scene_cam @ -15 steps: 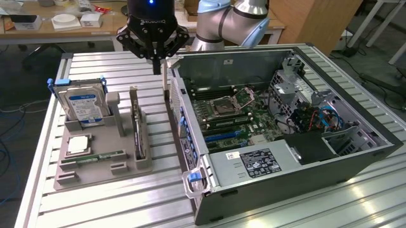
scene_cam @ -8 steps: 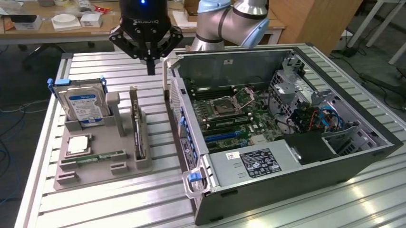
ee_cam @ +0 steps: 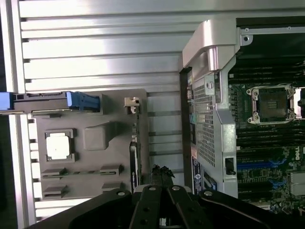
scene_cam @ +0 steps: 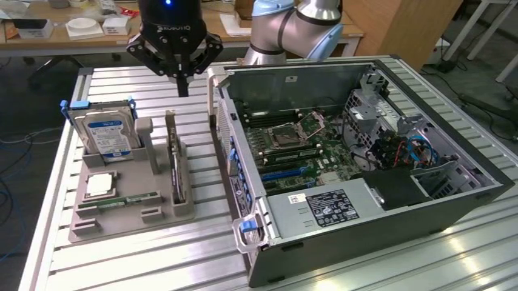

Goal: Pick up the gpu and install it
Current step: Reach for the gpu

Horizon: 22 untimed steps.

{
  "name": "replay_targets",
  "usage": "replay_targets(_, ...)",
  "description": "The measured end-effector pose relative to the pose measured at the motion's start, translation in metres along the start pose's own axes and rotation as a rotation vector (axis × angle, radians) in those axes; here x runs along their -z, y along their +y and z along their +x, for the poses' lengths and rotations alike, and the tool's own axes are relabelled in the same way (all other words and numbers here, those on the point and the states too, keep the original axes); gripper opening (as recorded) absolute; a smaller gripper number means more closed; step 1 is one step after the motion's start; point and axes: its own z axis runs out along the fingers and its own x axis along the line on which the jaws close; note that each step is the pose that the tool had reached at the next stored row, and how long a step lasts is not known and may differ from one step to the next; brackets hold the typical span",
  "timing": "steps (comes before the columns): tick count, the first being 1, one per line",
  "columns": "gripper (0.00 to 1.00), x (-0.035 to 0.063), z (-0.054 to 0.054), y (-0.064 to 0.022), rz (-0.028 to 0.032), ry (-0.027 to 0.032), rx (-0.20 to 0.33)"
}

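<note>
GPU [scene_cam: 176,171] stands on its long edge in a slot of the grey holder [scene_cam: 130,209], along the holder's edge nearest the computer case [scene_cam: 421,206]. Its silver bracket sits at the holder's far corner. In the wrist view we see the card [ee_cam: 134,160] edge-on as a thin dark strip.

We find the gripper [scene_cam: 183,91] hanging above the bench [scene_cam: 162,260], well clear of the card and touching nothing. Its fingers are pressed together with nothing between them. From the wrist camera the fingertips [ee_cam: 162,172] lie over the bare strip of bench [ee_cam: 95,47] between the holder [ee_cam: 114,109] and the case [ee_cam: 209,71], just beside the card's line.

On the same holder we see a hard drive [scene_cam: 105,130] with a blue label upright at the far corner on the exterior view's left, a processor chip [scene_cam: 99,183] lying flat, and a RAM stick [scene_cam: 121,200] near the front edge. The case lies open on its side, motherboard [scene_cam: 299,148] exposed.
</note>
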Motion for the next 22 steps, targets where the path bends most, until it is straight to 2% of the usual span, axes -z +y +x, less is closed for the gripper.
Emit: replay_targets(22, 0.1, 0.0008, 0.038, -0.0028, 0.0, 0.0001, 0.0)
